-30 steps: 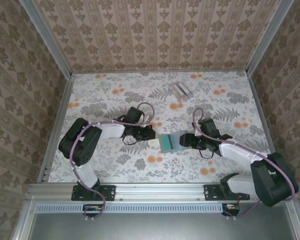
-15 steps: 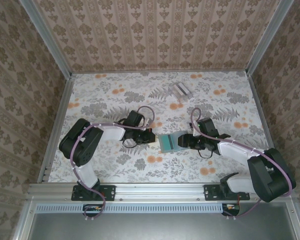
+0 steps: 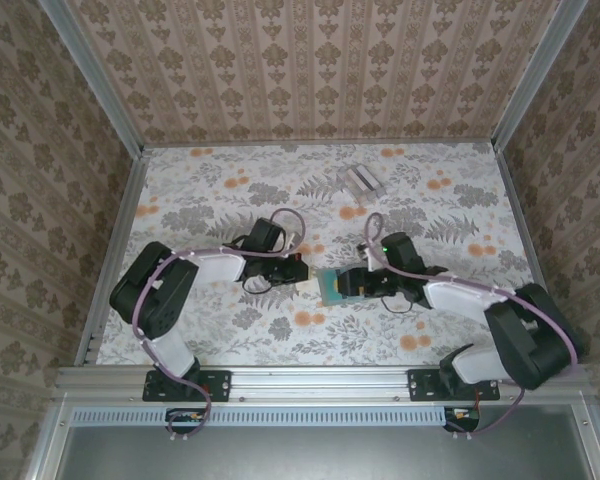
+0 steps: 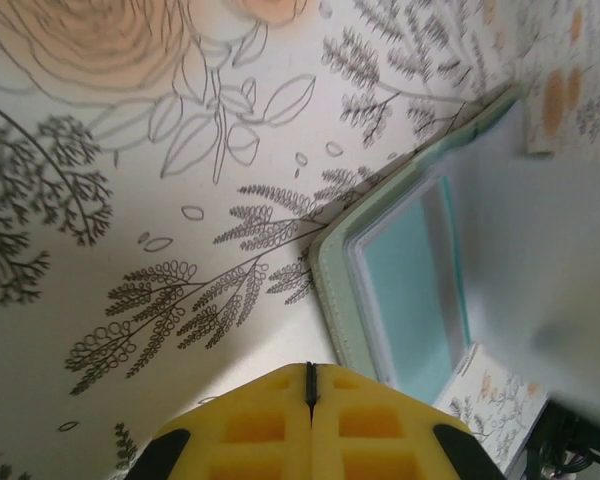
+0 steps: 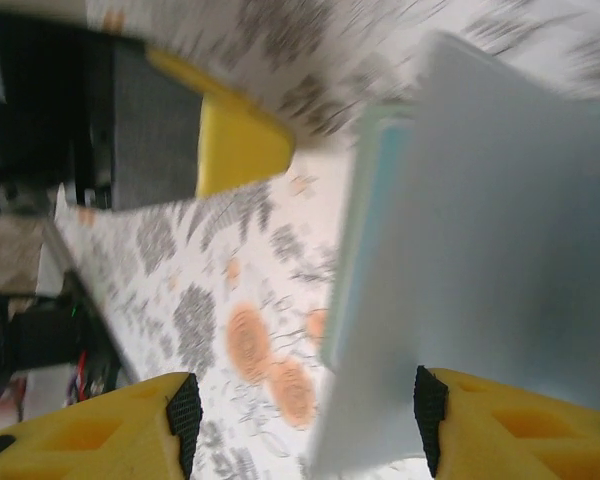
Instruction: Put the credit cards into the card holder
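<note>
The grey-green card holder (image 3: 332, 286) lies between both grippers on the flowered table. In the left wrist view its lower half (image 4: 332, 290) lies flat with a teal panel (image 4: 410, 290) inside; I cannot tell whether that is one of the credit cards. Its other half (image 4: 550, 250) is raised over it. My left gripper (image 3: 302, 272) is shut with nothing between its fingers, its tips (image 4: 310, 374) just off the holder's left edge. My right gripper (image 5: 305, 420) stands open around the raised half (image 5: 500, 230), which rests against the right-hand pad (image 5: 429, 415); a gap shows on the other side.
A clear slotted stand (image 3: 361, 181) sits at the back of the table, right of centre. Aluminium rails and patterned walls close in the table. The left gripper's yellow finger (image 5: 235, 140) appears close ahead in the right wrist view.
My right gripper has slid left toward the left gripper, tipping the card holder's right half up, so the holder looks narrower from above. The left gripper has barely moved.
</note>
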Controlling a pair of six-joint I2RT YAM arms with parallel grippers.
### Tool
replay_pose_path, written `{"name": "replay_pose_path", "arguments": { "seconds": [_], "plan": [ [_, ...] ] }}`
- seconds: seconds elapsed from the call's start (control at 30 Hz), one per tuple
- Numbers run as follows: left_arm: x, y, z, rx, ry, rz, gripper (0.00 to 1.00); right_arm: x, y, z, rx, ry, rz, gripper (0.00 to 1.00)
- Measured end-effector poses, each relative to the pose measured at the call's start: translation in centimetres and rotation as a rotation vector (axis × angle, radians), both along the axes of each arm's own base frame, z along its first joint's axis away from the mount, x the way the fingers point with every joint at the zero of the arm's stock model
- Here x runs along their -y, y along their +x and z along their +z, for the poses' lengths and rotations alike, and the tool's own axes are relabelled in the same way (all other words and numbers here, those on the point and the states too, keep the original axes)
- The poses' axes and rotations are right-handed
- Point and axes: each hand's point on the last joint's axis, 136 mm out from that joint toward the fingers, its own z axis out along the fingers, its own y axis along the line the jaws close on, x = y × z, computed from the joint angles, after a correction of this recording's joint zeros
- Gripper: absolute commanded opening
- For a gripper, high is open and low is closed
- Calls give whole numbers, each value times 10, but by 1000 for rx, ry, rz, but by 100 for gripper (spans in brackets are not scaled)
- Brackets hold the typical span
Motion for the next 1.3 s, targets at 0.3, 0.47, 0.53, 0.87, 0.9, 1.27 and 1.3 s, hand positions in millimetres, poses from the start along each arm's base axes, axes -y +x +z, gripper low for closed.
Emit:
{"name": "replay_pose_path", "arguments": {
  "seconds": [0.3,0.47,0.53,0.87,0.9,1.27,1.3],
  "plan": [
    [-13,17,8,22,-16,58,11,-17,8,20,31,36,30,66],
    [-15,18,8,23,-13,56,23,13,59,83,261,-42,-126,68],
    [-16,18,7,22,-8,58,25,27,83,101,336,-114,-200,69],
    [-51,35,27,65,39,130,55,69,196,104,447,-509,-385,76],
    [-58,38,33,81,44,146,57,73,208,101,450,-560,-383,75],
    [-110,33,73,218,191,235,65,99,298,58,449,-914,-282,72],
    [-114,31,76,230,200,245,68,103,301,52,440,-939,-269,72]
  ]
}}
